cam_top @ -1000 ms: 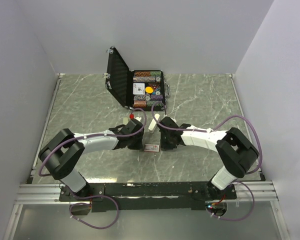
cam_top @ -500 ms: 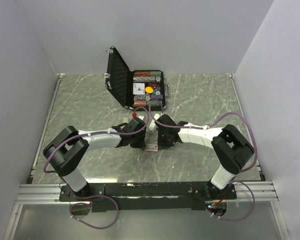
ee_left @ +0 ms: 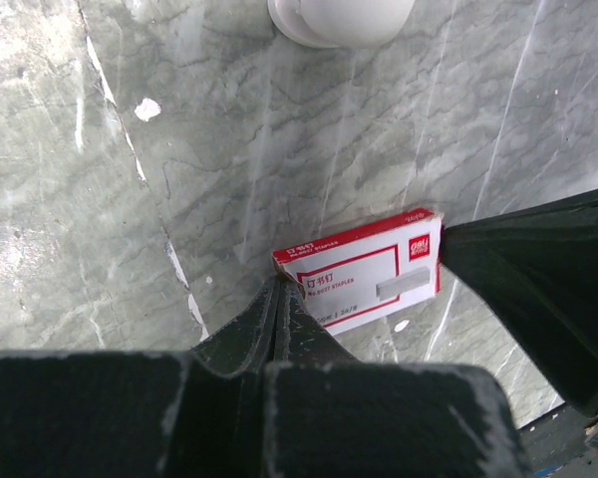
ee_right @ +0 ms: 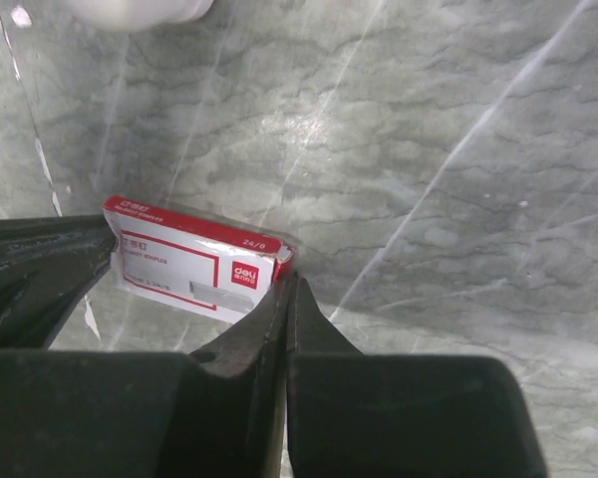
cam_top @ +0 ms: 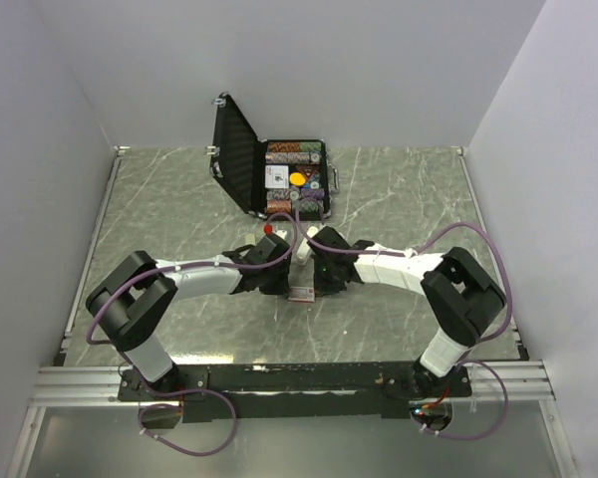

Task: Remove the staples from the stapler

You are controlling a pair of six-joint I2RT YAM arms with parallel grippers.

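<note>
- The left tool (ee_left: 280, 295) was fully closed, finger against finger, with nothing held between them.
- Its tip rested low on the worktop (cam_top: 179, 199) and appeared to touch the near left corner of a small red-and-white box (ee_left: 364, 279).
- The right tool (ee_right: 289, 287) was likewise closed tight and gripped nothing.
- Its tip stood at the opposite corner of the same box, touching it or just beside it; the wrist view did not settle which.
- The box lay flat on the worktop between the two tool tips, printed face up.
- The stapler (cam_top: 303, 252), a white body, sat on the worktop just beyond the box, between the two wrists. Neither tool was in contact with it.
- The staples could not be made out in any view.
- A small white piece with a red part just left of the stapler was part of the left arm's wrist.
- Farther back, well apart from both tools, a black case (cam_top: 279, 179) stood open with its lid raised, rows of coloured chips inside.
</note>
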